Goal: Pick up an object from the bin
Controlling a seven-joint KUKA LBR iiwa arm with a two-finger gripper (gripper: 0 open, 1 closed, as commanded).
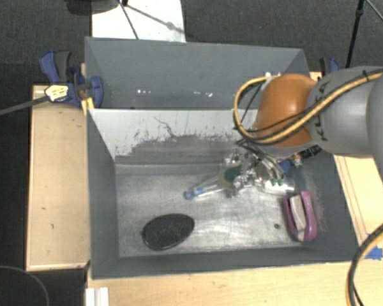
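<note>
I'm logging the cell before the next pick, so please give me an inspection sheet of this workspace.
Surface: grey metal bin, floor scuffed and scratched.
Job's things: black oval pad front left; thin clear stick with a blue tip, mid-floor; purple and pink thing by the right wall.
Clutter: orange device and white sheet behind the bin; blue clamp at its back left.
Grippers: gripper low in the bin, at the stick's right end.
Cables: yellow and black cables loop across the arm's orange cover.
Surroundings: dark floor around the bin.
</note>
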